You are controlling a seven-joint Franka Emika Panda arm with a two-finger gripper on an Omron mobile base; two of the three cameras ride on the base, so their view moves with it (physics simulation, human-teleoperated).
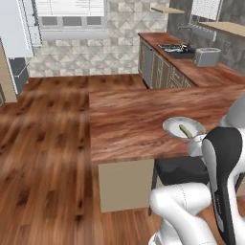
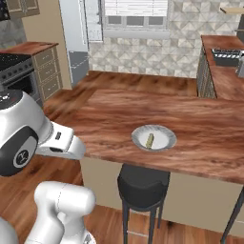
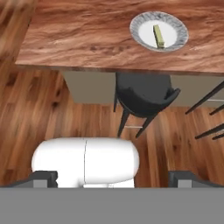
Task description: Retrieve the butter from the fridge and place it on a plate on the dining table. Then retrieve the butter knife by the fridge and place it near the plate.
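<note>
A: Where does the butter [image 3: 159, 36] lie?

B: On the plate [image 3: 141, 32], about at its middle. The plate stands on the dining table [image 3: 83, 35], close to the table's near edge.

A: And from the gripper [image 3: 111, 179]?

B: The gripper hangs over the floor [image 3: 39, 113], apart from the table and wide open. The plate lies ahead of it and somewhat to the right in the hand view.

A: Between them?

B: A stool [image 3: 142, 94], tucked under the table's edge just below the plate. More stool legs [image 3: 205, 98] stand further right.

A: Beyond the table?

B: A counter [image 1: 201, 72] bearing a toaster [image 1: 206, 56], and the fridge [image 2: 78, 33] far off.
</note>
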